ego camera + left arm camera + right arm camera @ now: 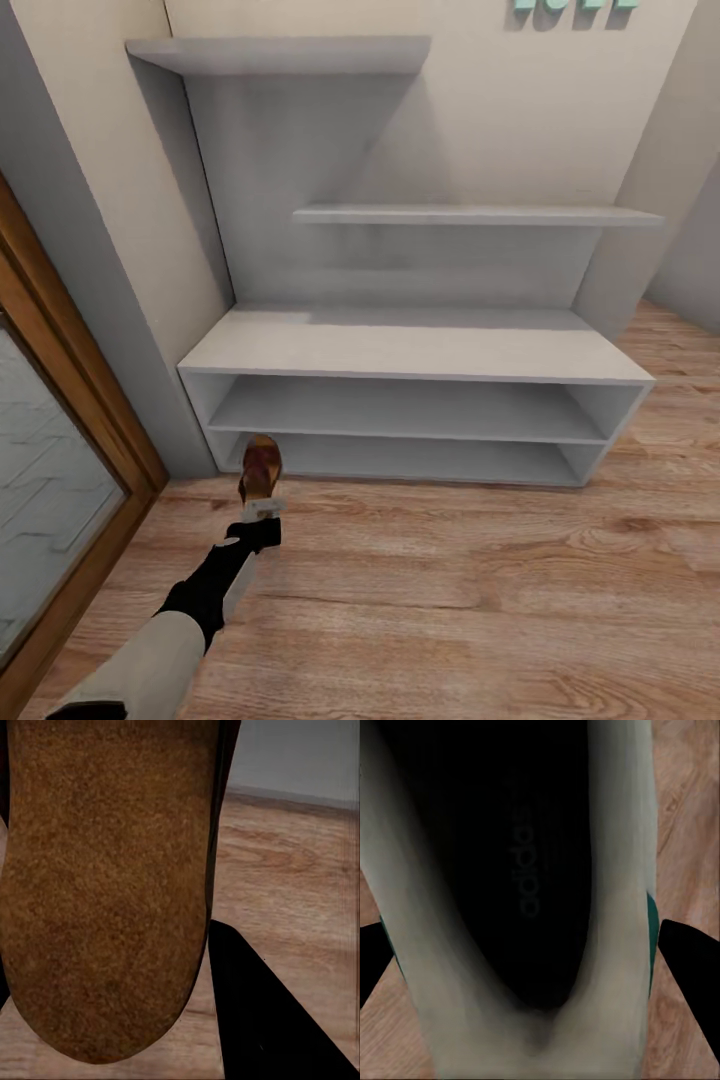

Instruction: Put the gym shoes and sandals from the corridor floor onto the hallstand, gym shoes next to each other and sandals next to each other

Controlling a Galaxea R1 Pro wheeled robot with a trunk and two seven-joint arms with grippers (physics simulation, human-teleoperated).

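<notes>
Left gripper (262, 512) was clamped on one sandal (261, 467), held out ahead of the arm, just in front of the hallstand (415, 352) at its left end, by the lowest shelf opening. We could not tell whether it hung clear of the corridor floor (450, 590) or rested on it. In the left wrist view the sandal's tan footbed (105, 885) ran lengthwise away from the camera, one dark finger (262, 1020) beside it.

Right gripper (540, 945): dark fingertips (690, 960) flanked a gym shoe (615, 870) on both sides, close against its walls. Closed on it or merely straddling it, we could not tell. Wood planks showed behind.

Handling, as we judged it: the sandal looked light, flat, with a fairly stiff sole and a soft strap; a pinch across the sole near the heel suited it. The gym shoe looked bulkier, its collar soft and likely to give; a grip across the opening's rim seemed safest.

Sandal's long axis pointed toward the rack, toe forward, heel at the gripper. The gym shoe's long axis ran along the fingers, opening facing the camera.
</notes>
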